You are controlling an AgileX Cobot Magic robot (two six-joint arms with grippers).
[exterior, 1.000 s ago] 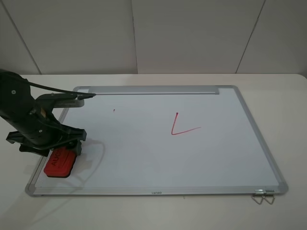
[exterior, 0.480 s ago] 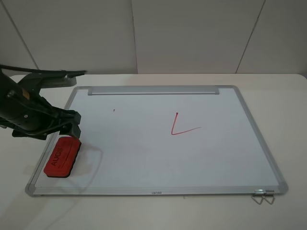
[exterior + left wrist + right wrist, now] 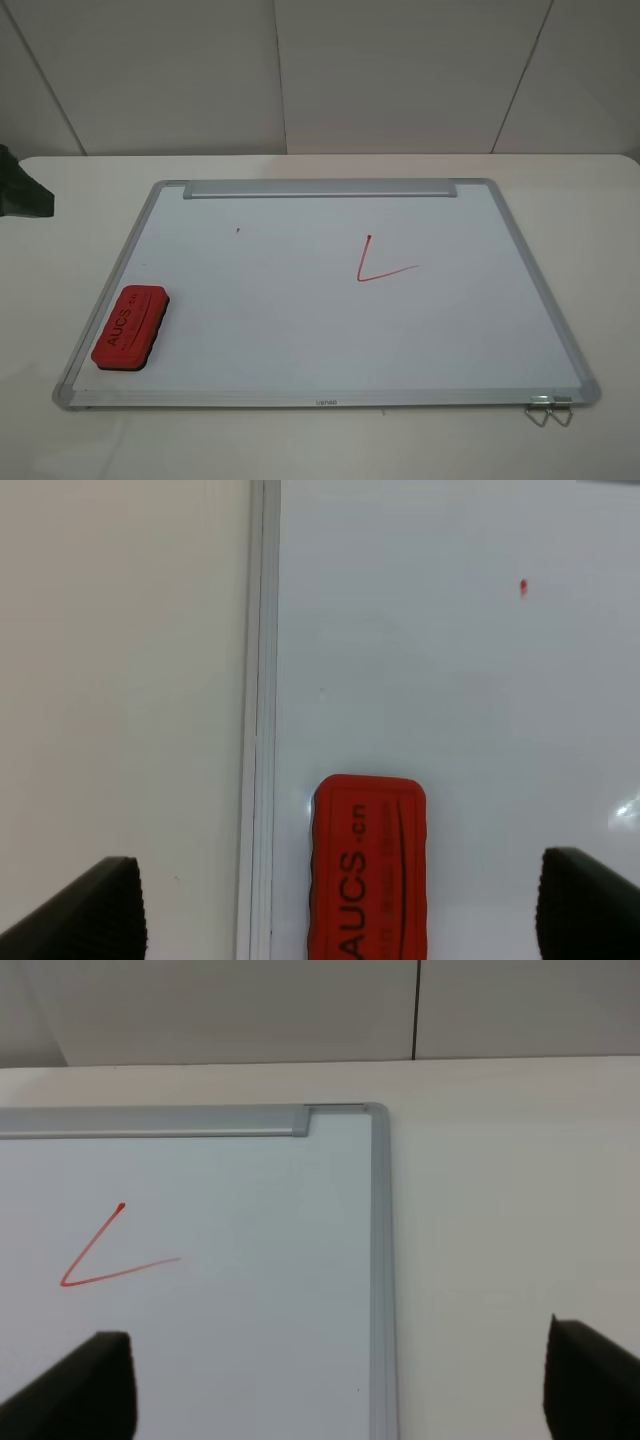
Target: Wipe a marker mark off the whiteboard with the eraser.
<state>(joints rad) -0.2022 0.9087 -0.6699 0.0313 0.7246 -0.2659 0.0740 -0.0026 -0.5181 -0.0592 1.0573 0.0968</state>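
The whiteboard [image 3: 330, 320] lies flat on the table, its tray strip [image 3: 320, 189] along the far edge. The red eraser [image 3: 130, 327] rests on the board's near left corner, untouched. No letter "K" shows on the board; only a tiny red dot [image 3: 238, 230] is left in its left half. In the left wrist view my left gripper [image 3: 345, 900] is open, above and apart from the eraser [image 3: 368, 865], with the dot [image 3: 523, 587] beyond. My right gripper [image 3: 345, 1375] is open short of the board, facing its right side, holding nothing.
A red "L"-shaped mark [image 3: 380, 262] sits right of the board's middle, also in the right wrist view as the same mark [image 3: 105, 1255]. A dark part of the left arm [image 3: 22, 192] shows at the left edge. Metal clips [image 3: 548, 410] hang off the near right corner.
The left arm has drawn back from over the eraser, leftward and almost out of the exterior view. The eraser stays where it lay on the near left corner.
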